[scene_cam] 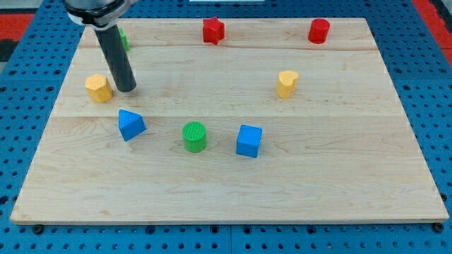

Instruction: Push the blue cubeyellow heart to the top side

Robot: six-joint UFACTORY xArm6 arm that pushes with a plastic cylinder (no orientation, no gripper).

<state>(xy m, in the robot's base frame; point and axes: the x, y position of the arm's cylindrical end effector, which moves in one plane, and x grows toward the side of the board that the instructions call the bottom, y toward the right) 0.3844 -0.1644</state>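
- Rod first: my tip [126, 89] rests on the wooden board [339, 176] at the view's upper left, just to the right of a yellow hexagonal block [99, 88], with a thin gap between them as far as I can see.
- The rod has no jaws to open or close and holds nothing; it is only a straight dark shaft reaching down from the top edge of the view.
- A green block [124, 39] sits behind the rod near the top-left corner, mostly hidden, so I cannot make out its shape.
- The yellow heart [287, 83] stands in the right half of the board, at about the same height in the view as my tip and well apart from it.
- The blue cube [248, 140] lies below and to the left of the heart, nearer the view's bottom (it is turned slightly, one corner edge facing the camera).
- Just left of the cube stands a green cylinder [194, 136], and further left a blue triangular block [131, 125], which is below my tip.
- Along the top edge are a red star [213, 30] near the middle and a red cylinder [318, 31] toward the right.
- The board lies on a blue perforated table [431, 85].
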